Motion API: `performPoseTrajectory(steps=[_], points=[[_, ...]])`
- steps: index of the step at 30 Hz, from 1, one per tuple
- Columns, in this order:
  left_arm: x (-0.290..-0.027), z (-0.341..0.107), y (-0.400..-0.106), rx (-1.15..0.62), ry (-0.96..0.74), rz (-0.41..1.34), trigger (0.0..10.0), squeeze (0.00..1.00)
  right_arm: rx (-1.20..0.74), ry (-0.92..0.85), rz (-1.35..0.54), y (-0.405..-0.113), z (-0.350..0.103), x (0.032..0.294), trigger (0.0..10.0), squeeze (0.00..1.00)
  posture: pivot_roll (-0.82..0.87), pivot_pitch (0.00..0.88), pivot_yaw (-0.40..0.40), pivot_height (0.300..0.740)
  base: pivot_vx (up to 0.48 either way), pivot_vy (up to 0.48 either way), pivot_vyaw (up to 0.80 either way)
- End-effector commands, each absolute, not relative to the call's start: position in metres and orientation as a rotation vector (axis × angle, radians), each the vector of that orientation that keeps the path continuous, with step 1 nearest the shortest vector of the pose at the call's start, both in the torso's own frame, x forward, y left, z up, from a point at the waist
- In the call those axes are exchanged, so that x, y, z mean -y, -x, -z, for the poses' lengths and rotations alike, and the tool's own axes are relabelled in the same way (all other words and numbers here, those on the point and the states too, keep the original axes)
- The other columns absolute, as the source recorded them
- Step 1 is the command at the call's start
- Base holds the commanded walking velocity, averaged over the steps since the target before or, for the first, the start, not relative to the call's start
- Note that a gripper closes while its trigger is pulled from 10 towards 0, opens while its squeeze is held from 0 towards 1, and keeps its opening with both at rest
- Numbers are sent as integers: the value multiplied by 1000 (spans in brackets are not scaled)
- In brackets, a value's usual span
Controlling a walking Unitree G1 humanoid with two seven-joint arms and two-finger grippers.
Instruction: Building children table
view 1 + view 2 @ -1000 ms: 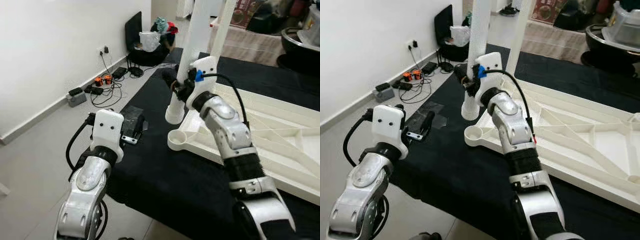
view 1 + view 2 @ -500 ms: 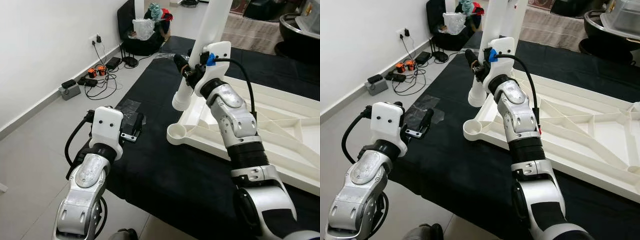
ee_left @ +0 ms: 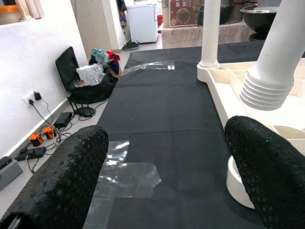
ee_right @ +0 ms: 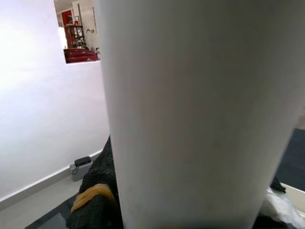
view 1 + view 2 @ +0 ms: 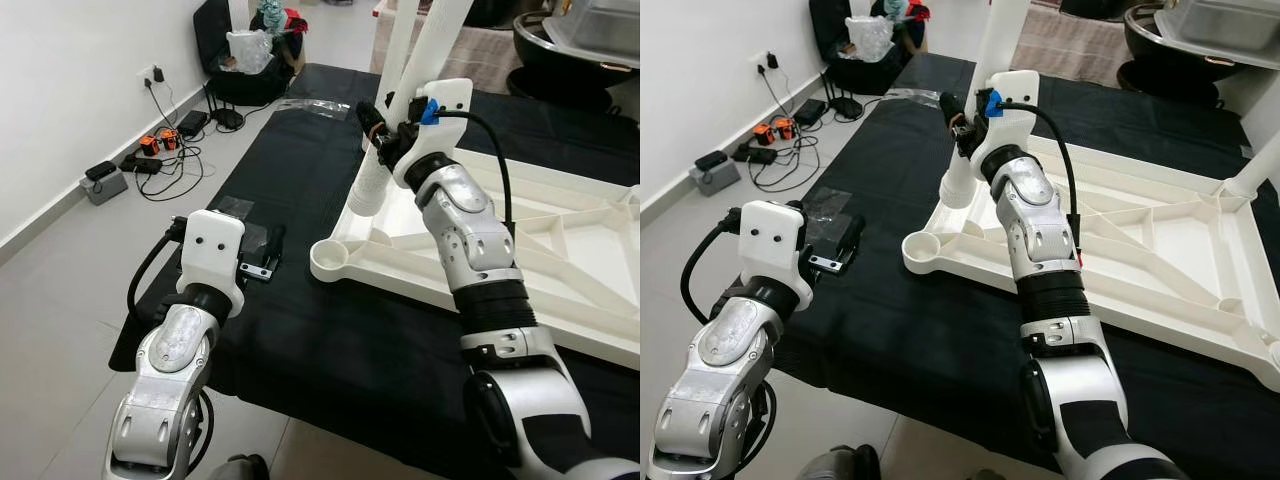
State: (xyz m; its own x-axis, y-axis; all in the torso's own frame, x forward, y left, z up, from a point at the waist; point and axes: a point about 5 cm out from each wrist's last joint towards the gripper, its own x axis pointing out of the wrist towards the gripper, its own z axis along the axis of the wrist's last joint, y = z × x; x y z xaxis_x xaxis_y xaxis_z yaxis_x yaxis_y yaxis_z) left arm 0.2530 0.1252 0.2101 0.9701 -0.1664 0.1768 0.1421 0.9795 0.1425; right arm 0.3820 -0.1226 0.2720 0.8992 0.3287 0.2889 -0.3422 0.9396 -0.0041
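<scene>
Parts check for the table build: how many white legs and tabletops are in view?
legs: 3 (held leg, far-corner leg, right-corner leg)
tabletop: 1
total: 4

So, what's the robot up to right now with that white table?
Right gripper clamped on white leg, above corner socket. Left gripper open, idle. Socket unobstructed.

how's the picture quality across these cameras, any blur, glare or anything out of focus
Both eye views: sharp, evenly lit, faint sheen on the black mat. Left wrist view: the left gripper fingers loom soft up close, the room behind is clear. Right wrist view: the table leg is too near, a featureless pale blur; the wall looks washed out.
</scene>
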Motion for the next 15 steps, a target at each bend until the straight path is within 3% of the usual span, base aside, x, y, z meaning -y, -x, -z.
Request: performPoseTrajectory(steps=[1,15], points=[[-126,-208,-253,172,-136,156,10000,0,328,-55,-353,-380,-278,120,10000,0,51,100,-64,740,0,0,0],[-126,-210,-256,179,-120,157,10000,0,343,-75,-345,-373,-278,116,10000,0,49,89,-60,740,0,0,0]])
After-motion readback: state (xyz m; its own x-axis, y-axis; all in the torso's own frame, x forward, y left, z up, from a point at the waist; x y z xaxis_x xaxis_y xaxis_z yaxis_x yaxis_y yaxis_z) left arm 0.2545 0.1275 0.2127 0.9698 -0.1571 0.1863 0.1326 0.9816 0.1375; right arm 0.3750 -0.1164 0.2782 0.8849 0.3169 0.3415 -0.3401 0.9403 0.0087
